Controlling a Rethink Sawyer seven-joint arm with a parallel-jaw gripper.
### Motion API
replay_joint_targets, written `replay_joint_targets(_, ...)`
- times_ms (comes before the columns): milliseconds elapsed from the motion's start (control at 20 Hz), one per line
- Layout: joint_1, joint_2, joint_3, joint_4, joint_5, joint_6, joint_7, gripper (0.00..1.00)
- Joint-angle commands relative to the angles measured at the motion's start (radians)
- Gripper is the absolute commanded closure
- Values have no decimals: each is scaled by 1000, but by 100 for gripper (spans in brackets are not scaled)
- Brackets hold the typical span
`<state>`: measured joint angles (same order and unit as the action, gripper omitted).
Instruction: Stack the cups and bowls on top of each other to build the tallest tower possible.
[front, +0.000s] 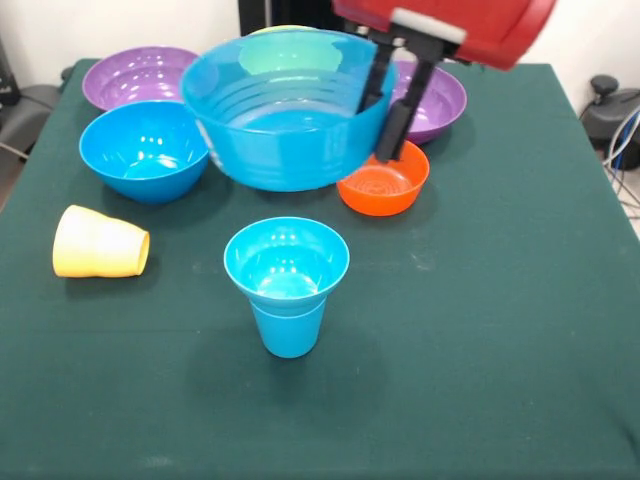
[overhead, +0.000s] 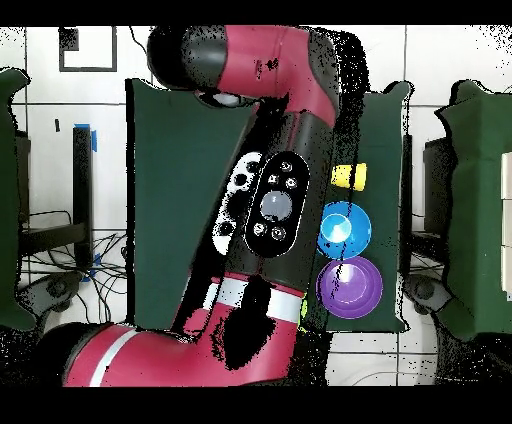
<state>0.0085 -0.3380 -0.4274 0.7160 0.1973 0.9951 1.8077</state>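
Front view: gripper clamped on rim of large blue bowl, held clear of table. Tower upright at 6 o'clock from bowl. Yellow cup tipped over, 9 o'clock from tower. Orange bowl at 1 o'clock.

Front view: bright, even illumination from above. Soft shadows fall on the counter beneath each bowl. Glossy highlights show inside the tower at frame centre. The lifted large blue bowl appears slightly blurred.
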Motion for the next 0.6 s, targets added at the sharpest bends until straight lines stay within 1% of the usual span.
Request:
replay_joint_targets(50,-35,-32,208,165,-106,-79,-368,100)
replay_joint_targets(350,-47,-42,264,185,-139,-116,-346,100)
replay_joint_targets(600,-51,-33,294,167,-169,-120,-321,100)
